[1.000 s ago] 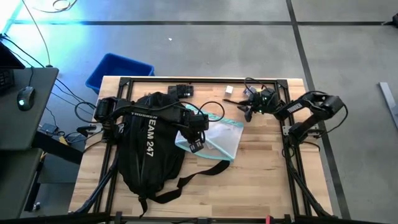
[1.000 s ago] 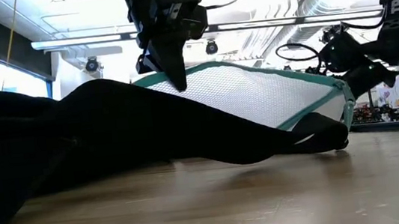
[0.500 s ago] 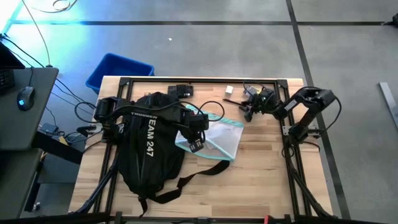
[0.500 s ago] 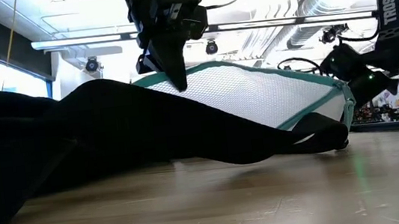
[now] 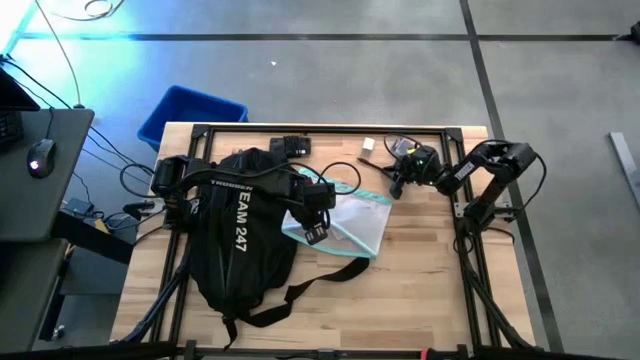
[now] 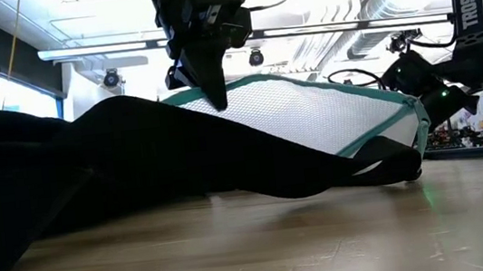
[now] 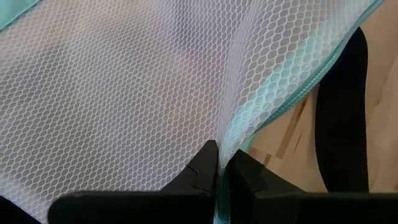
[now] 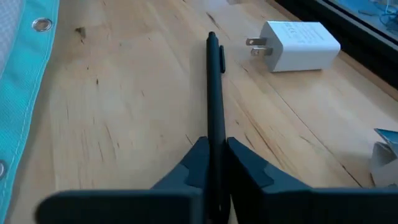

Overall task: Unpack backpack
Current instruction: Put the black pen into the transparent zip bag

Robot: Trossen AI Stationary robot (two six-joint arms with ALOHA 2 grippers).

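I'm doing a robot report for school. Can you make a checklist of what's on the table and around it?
Surface: wooden table, black frame around it.
Job's things: black backpack lying flat; white mesh bag with teal edge beside it.
Clutter: white plug, small dark item at the far edge.
Grippers: left gripper fingers shut on the mesh bag; right gripper fingers shut on a black pen.
Cables: wires off the table's left side.
Surroundings: blue bin, desk with mouse.
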